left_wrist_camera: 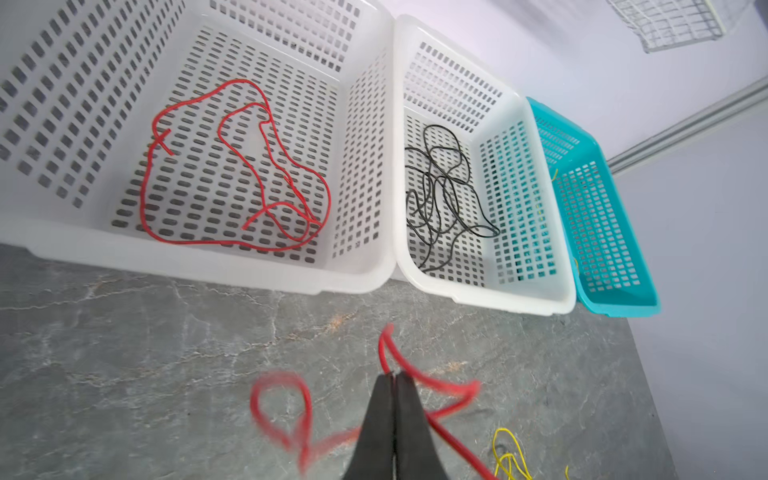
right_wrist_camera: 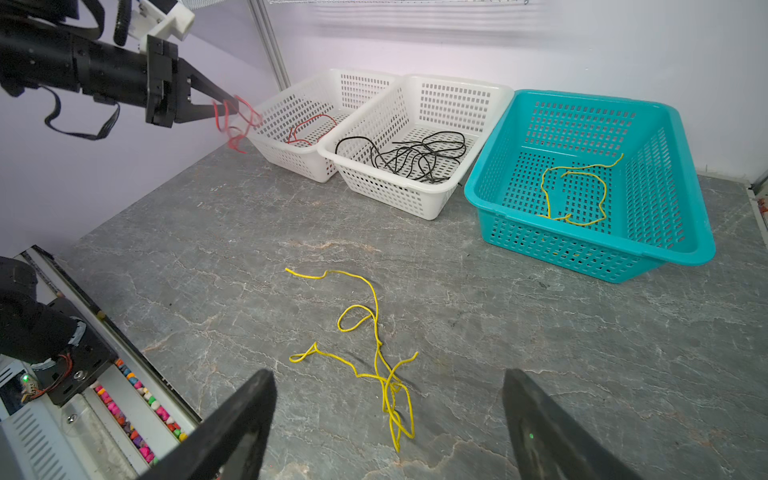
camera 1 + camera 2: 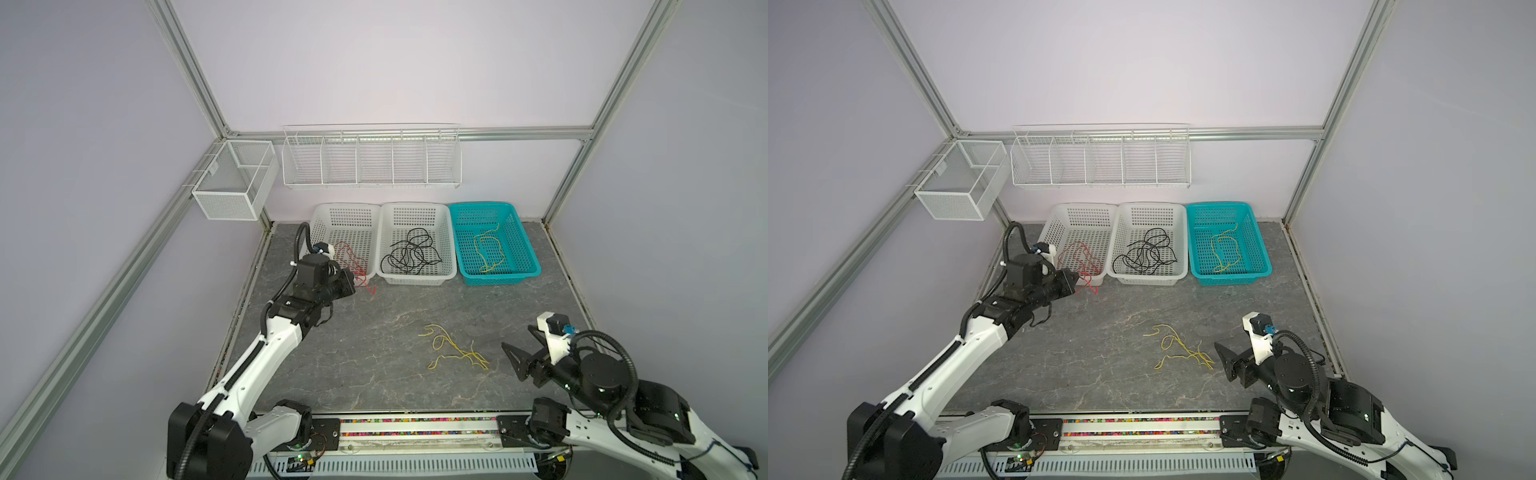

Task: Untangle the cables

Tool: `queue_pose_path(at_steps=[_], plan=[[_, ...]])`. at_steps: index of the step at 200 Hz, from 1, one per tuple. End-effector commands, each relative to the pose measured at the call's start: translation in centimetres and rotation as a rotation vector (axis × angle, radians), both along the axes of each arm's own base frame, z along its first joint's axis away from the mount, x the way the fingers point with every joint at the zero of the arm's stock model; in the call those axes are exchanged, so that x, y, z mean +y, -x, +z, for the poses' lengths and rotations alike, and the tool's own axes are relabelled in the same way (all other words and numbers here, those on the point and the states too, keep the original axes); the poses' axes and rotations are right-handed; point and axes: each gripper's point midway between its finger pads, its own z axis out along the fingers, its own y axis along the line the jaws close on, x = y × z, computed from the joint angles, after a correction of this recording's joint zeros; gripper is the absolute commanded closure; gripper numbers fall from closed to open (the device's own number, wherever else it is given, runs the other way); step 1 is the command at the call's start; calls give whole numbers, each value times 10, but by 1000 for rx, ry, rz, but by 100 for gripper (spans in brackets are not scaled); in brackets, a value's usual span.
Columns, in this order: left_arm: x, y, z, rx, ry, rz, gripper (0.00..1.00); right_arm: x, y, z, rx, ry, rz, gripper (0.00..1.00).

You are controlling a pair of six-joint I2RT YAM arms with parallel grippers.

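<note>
The left gripper (image 1: 393,376), at the left-centre of both top views, has its jaws pressed together, pinching a red cable (image 1: 385,349). The cable dangles in blurred loops just in front of the left white basket (image 3: 345,204). A second red cable (image 1: 232,166) lies inside that basket. The right gripper (image 2: 387,374), at the lower right of both top views, has its jaws spread wide. It hovers near a loose yellow cable (image 2: 377,328) lying tangled on the table (image 3: 374,382), right of centre. Black cables (image 3: 409,251) lie heaped in the middle white basket (image 3: 415,204). Another yellow cable (image 2: 604,195) lies in the teal basket (image 3: 482,204) at the right end of the row.
</note>
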Motion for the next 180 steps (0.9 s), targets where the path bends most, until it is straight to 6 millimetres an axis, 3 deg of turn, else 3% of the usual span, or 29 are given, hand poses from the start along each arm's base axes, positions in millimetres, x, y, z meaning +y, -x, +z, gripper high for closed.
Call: queue_pose_path(at_steps=[1,37,61,84,104,123,154,180], plan=[[-1,-23,11,3,-69,-18,100,2,-2,0,-12,9,-4,12],[4,-72,14,26,-129,38,100,2,-2,0,-12,10,-1,12],[-6,-74,-1,123,-127,-13,100,1,-2,0,-14,6,-1,12],[-11,-48,-27,166,-5,-2,99,0,-1,1,-17,-1,-1,12],[1,-18,-46,162,59,66,77,1,-1,2,-20,-7,4,12],[14,13,-58,176,66,122,66,3,0,1,-19,-5,15,12],[5,61,-83,224,66,79,59,6,0,0,-14,8,22,12],[-6,91,-101,259,86,41,52,5,0,0,-14,5,20,12]])
